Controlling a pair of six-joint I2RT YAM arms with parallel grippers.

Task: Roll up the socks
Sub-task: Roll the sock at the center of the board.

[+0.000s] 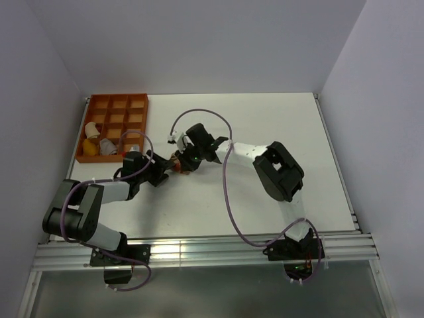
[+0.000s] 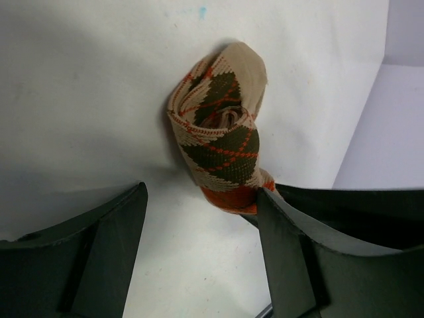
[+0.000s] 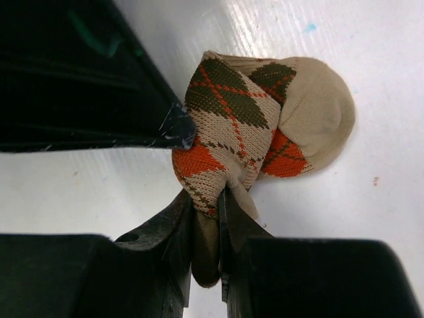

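Far to the left of both sets of jaws, an orange plastic tray (image 1: 137,105) of square compartments sits at the worktop's (image 1: 265,119) far corner. A few pale and yellow pieces lie in its near cells, too small to make out.

The left arm (image 1: 109,192), grey-white shells on black joints, reaches toward the middle. The left jaws stand open. Their flat, matte dark fingers (image 2: 106,238) are spread wide, with bare white worktop between them. The argyle sock (image 2: 222,126) lies just past their tips, close against the finger on the right side of that wrist view, whose tip meets the fabric.

The sock is a fine ribbed knit wound into a loose, lumpy coil. It is tan with olive-brown diamonds, solid orange-red diamonds and thin orange-red crossing lines. In the overhead view it is a small brown-orange knot (image 1: 181,164) between the two sets of jaws.

In the right wrist view the bundle (image 3: 265,126) ends in a smooth, rounded tan toe on the side away from the left arm. The right jaws are closed on it, their blunt black fingers (image 3: 165,245) pinching a tan fold that pokes through between them.

The right arm (image 1: 252,154) bends back to the right, with a glossy purple cable (image 1: 228,199) looping along it.
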